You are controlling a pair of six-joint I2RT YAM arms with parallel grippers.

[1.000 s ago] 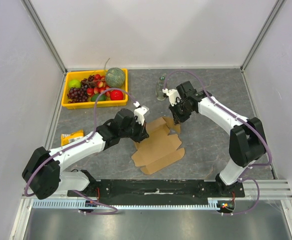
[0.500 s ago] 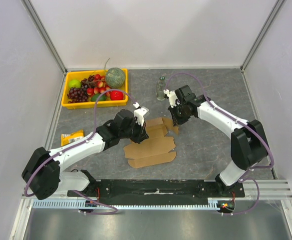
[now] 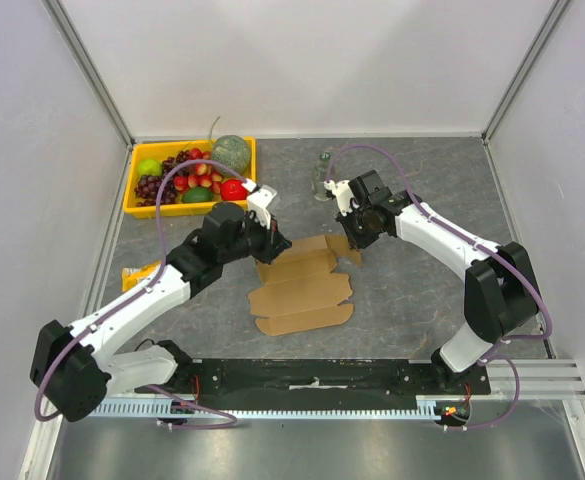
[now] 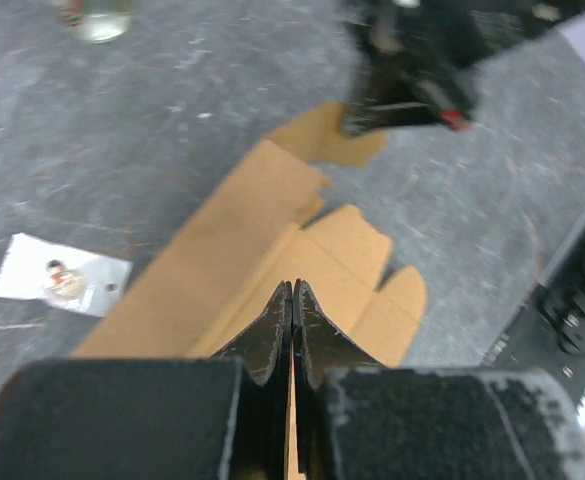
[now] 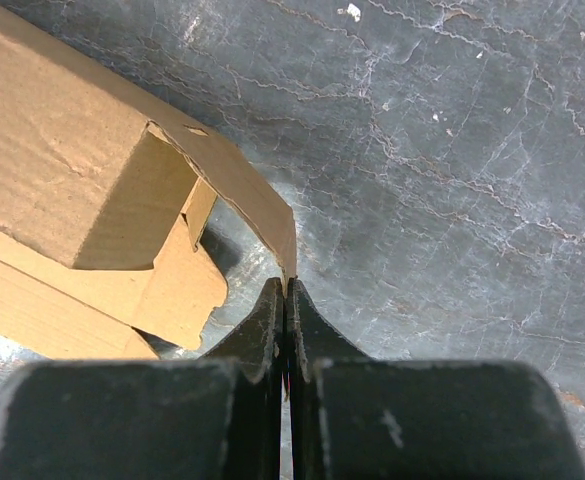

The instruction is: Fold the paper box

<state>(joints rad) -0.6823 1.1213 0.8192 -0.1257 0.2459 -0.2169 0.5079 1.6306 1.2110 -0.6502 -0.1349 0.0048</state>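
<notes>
Top external view: light-looking, stiff brown corrugated cardboard box (image 3: 307, 295), one-o'clock flap (image 3: 322, 246) pinched by right gripper (image 3: 355, 243); left gripper (image 3: 276, 248) closed.

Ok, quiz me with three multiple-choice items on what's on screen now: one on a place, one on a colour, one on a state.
1. Where does the yellow fruit tray sit on the table?
A. far left corner
B. near right corner
C. in the middle, between the arms

2. What colour is the paper box?
A. white
B. brown
C. blue

3. How is the right gripper?
A. wide open above the box
B. shut on nothing, clear of the box
C. shut on the edge of a box flap

Answers:
1 A, the top view shows it against the far wall on the left side.
2 B, it is plain brown cardboard in all three views.
3 C, the right wrist view shows its jaws closed with the flap's corner running in between their tips.
</notes>
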